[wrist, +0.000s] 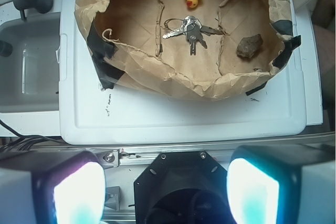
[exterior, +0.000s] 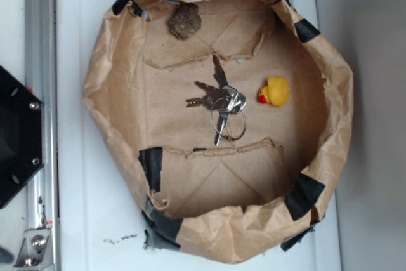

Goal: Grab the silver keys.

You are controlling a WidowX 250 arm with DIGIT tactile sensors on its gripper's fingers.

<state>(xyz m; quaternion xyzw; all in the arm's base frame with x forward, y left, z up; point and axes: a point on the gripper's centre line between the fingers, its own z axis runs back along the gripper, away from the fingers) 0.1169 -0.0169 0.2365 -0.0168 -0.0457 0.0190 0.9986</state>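
There are no words, numbers, labels or signs to read in either view. The brown paper bin (exterior: 330, 80) is plain, and so are its black tape patches (exterior: 303, 195). The white lid (exterior: 82, 220) under the bin has only tiny dark specks, not letters.

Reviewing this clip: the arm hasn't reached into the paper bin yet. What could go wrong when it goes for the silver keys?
1. The silver keys lie flat and fanned out on thin rings, so the gripper, jaws wide apart, may pinch a single key or slide off.
2. The brown paper bin has tall crumpled walls; a low approach might snag the rim.
3. The yellow duck sits close beside the keys, apart from them, and could get nudged or caught. The brown lump lies farther off.
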